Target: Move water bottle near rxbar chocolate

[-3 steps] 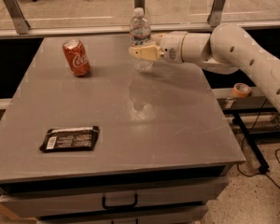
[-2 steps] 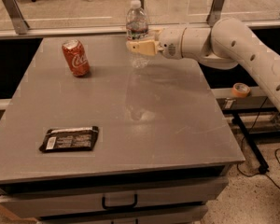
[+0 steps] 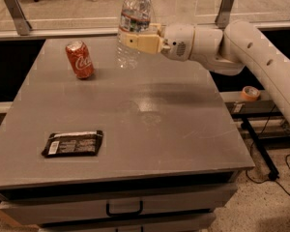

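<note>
Gripping clear plastic water bottle (image 3: 134, 14), white cap, dark label band, upright, upper centre of frame: tan two-finger gripper (image 3: 130, 41) clamped on its midsection. White arm (image 3: 251, 42) enters from right. Bottle appears lifted off grey table (image 3: 183, 129). Flat black rxbar chocolate (image 3: 73, 143) lower left, well apart. Red Coca-Cola can (image 3: 79, 59) upper left, near bottle.

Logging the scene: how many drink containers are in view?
2: the water bottle held in the pincer above the far side of the table; a red soda can standing far left.
</note>
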You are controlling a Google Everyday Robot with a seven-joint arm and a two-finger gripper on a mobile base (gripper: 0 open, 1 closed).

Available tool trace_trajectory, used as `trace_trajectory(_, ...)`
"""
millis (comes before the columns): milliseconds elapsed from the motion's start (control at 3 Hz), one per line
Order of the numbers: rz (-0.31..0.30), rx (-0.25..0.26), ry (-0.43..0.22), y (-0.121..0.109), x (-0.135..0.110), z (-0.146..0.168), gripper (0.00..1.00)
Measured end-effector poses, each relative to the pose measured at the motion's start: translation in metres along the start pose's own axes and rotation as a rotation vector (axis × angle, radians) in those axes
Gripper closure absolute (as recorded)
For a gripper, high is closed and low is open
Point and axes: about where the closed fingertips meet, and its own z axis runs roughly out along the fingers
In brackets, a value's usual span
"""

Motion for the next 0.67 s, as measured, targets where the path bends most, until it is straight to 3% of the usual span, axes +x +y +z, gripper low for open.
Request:
trace_trajectory(333,0.000,-0.006,0.061,0.006,0.002,0.007,1.00)
trace_trajectory(667,0.001,0.013,0.103,0.036,-0.002,0.015,1.00)
